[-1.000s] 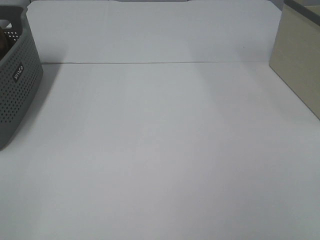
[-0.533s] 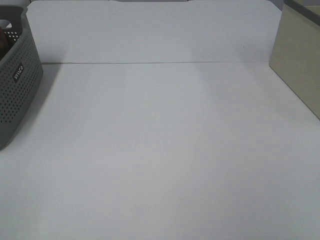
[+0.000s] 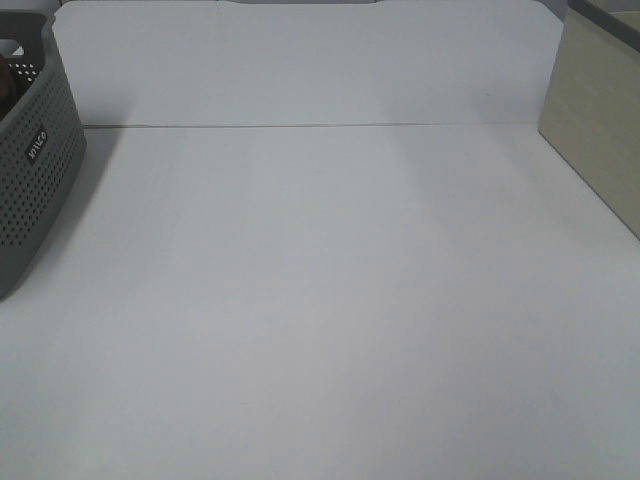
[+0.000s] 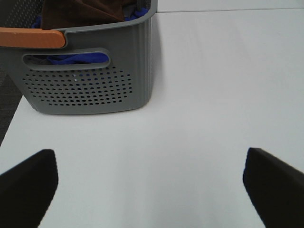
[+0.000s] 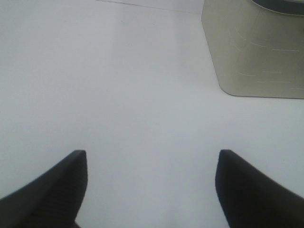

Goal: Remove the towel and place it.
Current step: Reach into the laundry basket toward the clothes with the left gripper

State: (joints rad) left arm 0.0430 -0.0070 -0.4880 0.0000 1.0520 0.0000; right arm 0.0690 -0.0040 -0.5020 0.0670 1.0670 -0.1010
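The towel (image 4: 81, 9) sits in the grey basket (image 4: 90, 88). The left pincer (image 4: 151, 187) and right pincer (image 5: 151, 190) are apart, holding nothing. The left one should dip in and pinch a top fold.

Grey basket (image 3: 35, 190), wht table (image 3: 320, 300), beige bin (image 3: 600, 130)
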